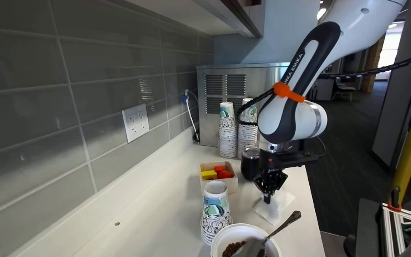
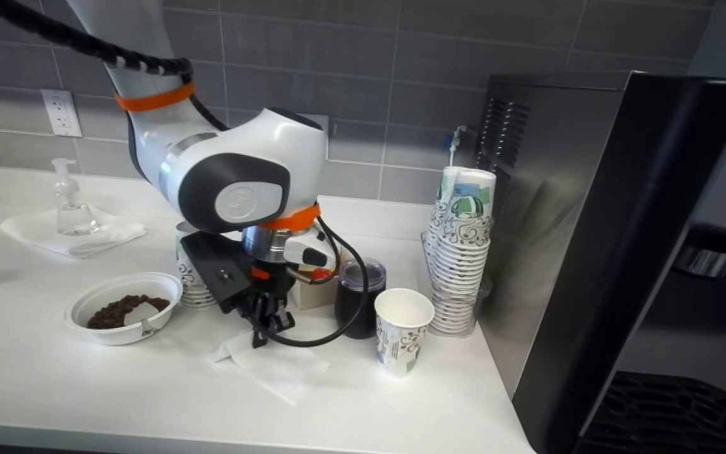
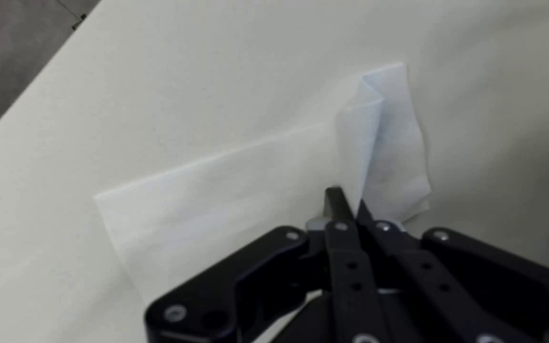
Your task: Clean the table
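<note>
The black two-fingered hand (image 3: 349, 202) grasped a white papery wipe (image 3: 222, 209), probably light and limp, by its raised fold (image 3: 359, 138), likely the surest hold, on the long, smooth, apparently rigid cream worktop (image 1: 170, 210).

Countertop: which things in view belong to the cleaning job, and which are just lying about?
Likely the job:
countertop
white wipe
end effector, gripping the wipe

Likely just lying about:
white bowl
spoon
stacked cups
separate cup
dark tumbler
open box, red and yellow pieces inside
pump bottle; contents unclear
</note>
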Robot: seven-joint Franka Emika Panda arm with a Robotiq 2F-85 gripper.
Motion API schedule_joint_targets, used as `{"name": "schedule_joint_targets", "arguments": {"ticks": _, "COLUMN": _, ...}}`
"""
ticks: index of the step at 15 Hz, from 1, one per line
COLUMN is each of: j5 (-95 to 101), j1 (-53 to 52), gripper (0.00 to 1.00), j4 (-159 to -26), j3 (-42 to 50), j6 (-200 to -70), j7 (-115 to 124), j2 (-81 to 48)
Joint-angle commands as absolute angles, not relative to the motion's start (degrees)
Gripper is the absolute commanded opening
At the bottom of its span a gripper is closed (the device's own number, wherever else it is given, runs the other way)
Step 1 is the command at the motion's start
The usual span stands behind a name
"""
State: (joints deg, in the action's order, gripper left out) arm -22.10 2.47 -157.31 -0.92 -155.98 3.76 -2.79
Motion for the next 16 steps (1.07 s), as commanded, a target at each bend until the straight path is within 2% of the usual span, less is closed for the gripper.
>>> {"name": "schedule_joint_targets", "arguments": {"ticks": 1, "j5": -25.9, "j1": 2.2, "gripper": 0.0, "j4": -157.3, "j3": -1.4, "j6": -150.5, "j7": -4.0, "j2": -1.8}}
{"name": "schedule_joint_targets", "arguments": {"ticks": 4, "j5": -16.5, "j1": 2.8, "gripper": 0.0, "j4": -157.4, "j3": 1.1, "j6": -146.5, "j7": 4.4, "j2": -2.9}}
{"name": "schedule_joint_targets", "arguments": {"ticks": 9, "j5": -2.4, "j1": 4.7, "gripper": 0.0, "j4": -157.5, "j3": 7.1, "j6": -148.8, "j7": 19.8, "j2": -3.9}}
{"name": "schedule_joint_targets", "arguments": {"ticks": 12, "j5": -3.4, "j1": 6.3, "gripper": 0.0, "j4": -157.4, "j3": 9.1, "j6": -152.4, "j7": 19.7, "j2": -4.2}}
{"name": "schedule_joint_targets", "arguments": {"ticks": 16, "j5": -13.6, "j1": 7.1, "gripper": 0.0, "j4": -157.5, "j3": 7.4, "j6": -157.5, "j7": 12.1, "j2": -4.0}}
